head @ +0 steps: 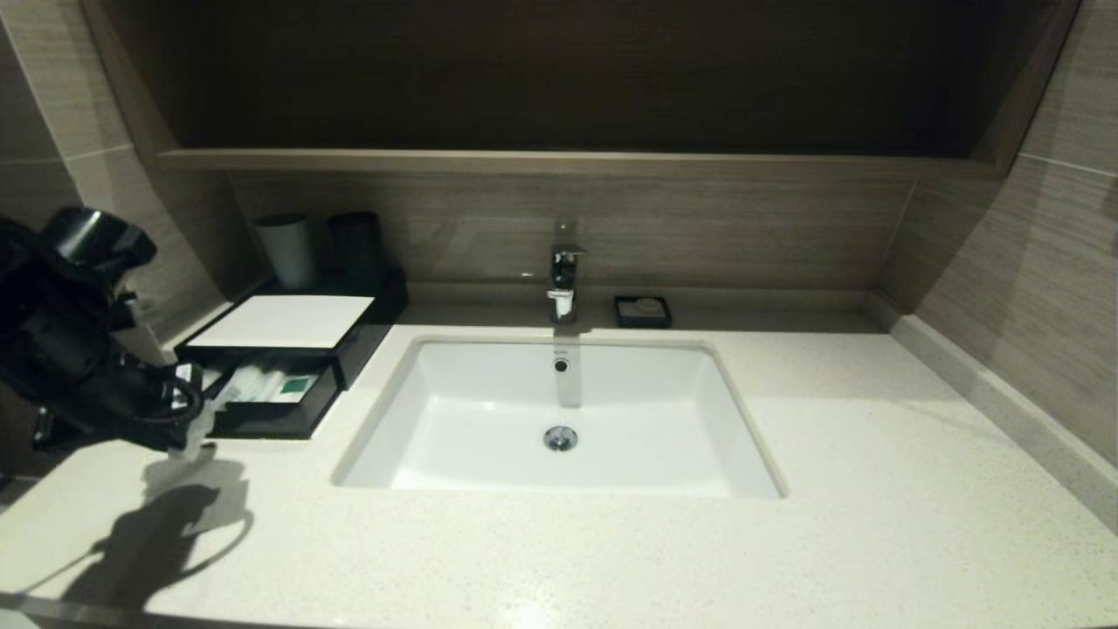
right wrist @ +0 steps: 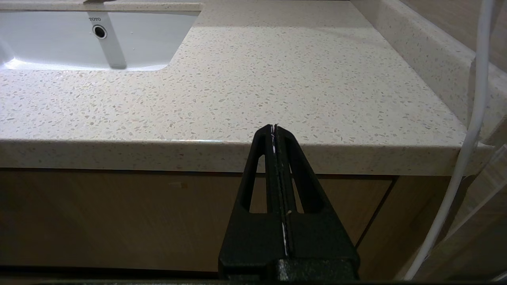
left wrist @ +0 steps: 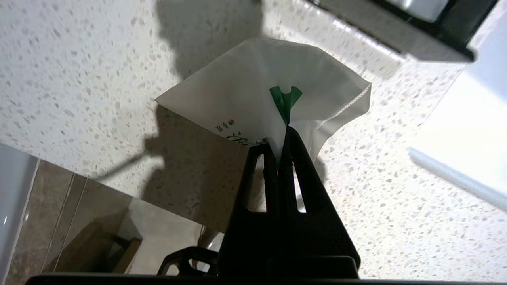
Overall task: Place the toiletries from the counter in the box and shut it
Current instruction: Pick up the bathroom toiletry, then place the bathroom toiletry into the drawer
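Note:
My left gripper [head: 188, 428] is shut on a frosted white packet [left wrist: 253, 87] with a green label and holds it above the counter [head: 611, 542], just in front of the black box [head: 288, 349]. The packet shows in the head view [head: 199, 430] hanging at the fingertips. The box has a white top panel and its front drawer [head: 262, 393] is pulled open, with two long packets [head: 266, 384] with a green label lying inside. My right gripper [right wrist: 275, 127] is shut and empty, parked a little higher than the counter top, near its front edge on the right, out of the head view.
A white sink [head: 559, 419] with a chrome tap [head: 563, 275] is set in the middle of the counter. Two cups [head: 319, 249] stand behind the box. A small black soap dish [head: 643, 311] sits right of the tap. Walls close both sides.

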You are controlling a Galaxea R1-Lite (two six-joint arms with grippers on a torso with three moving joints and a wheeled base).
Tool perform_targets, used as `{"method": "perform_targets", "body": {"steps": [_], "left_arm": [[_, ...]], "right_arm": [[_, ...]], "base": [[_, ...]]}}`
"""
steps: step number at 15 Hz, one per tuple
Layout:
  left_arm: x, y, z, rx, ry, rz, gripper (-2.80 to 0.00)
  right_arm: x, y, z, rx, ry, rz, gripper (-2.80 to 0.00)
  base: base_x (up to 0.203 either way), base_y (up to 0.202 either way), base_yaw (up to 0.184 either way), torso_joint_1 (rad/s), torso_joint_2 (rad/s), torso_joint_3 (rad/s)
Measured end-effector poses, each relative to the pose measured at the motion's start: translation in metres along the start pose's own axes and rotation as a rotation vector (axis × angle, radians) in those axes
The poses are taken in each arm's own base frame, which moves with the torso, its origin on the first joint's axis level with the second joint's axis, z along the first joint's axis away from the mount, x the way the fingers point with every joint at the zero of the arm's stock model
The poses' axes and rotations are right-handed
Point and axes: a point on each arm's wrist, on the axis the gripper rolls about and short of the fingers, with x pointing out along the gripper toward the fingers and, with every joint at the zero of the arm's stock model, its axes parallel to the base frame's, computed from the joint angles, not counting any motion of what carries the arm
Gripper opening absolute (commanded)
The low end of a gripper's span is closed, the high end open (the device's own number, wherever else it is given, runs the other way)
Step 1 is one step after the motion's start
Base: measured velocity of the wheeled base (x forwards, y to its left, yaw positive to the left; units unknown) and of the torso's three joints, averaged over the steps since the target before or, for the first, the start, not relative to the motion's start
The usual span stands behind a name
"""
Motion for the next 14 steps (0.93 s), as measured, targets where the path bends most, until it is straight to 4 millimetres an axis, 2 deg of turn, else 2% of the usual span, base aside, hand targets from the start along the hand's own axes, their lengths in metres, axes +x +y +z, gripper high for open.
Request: {"method": "perform_targets", "body": {"steps": [5, 14], "left_arm": [[-0.009, -0.008, 0.029, -0.007, -0.091, -0.024, -2.8], [0.015, -0.018, 0.058, -0.026, -0.082, -0.026, -2.8]], "right_arm": [[0.0, 0.0, 0.0, 0.0, 0.0, 0.0, -2.8], [0.0, 0.0, 0.0, 0.0, 0.0, 0.0, -2.8]], "base": [[0.0, 0.0, 0.0, 0.0, 0.0, 0.0], [0.0, 0.0, 0.0, 0.0, 0.0, 0.0]]}}
